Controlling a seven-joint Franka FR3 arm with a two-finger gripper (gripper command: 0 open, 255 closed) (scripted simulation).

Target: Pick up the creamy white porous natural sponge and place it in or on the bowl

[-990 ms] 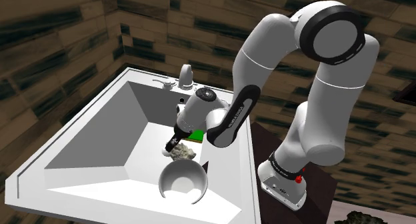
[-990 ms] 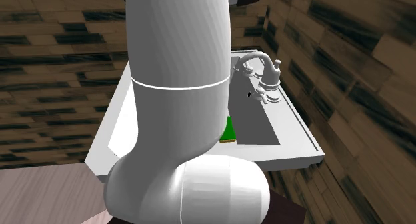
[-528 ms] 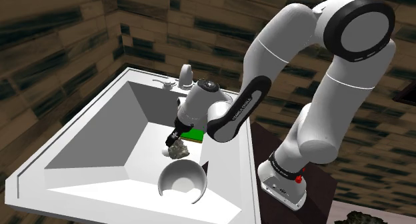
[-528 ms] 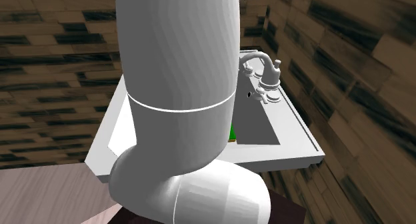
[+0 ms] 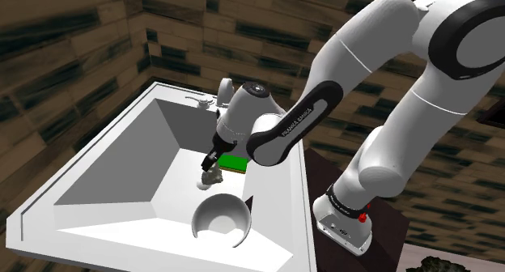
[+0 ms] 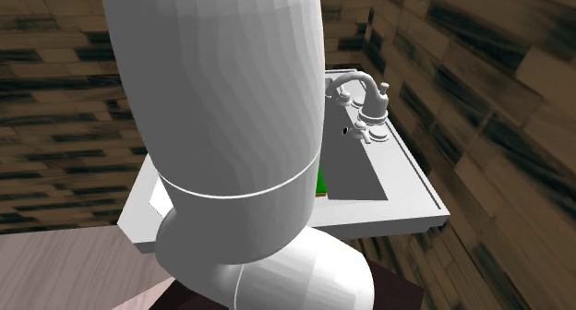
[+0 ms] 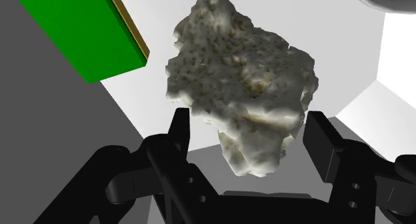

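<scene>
Inside the sink (image 5: 95, 149), the gripper (image 5: 212, 170) clamps the sponge (image 7: 243, 89) between both fingers (image 7: 319, 139), apparently just clear of its floor. The bowl (image 5: 222, 222) lies near, below the hand in the shoulder view.

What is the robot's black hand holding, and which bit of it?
A lumpy grey-white porous sponge. The black gripper clasps its narrower end, the one nearest the hand, one finger on each side.

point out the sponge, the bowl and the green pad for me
sponge (image 7: 243, 89), wrist view, middle of its pitted face
bowl (image 5: 225, 220), shoulder view, its inner wall
green pad (image 7: 80, 29), wrist view, its flat green top
</scene>
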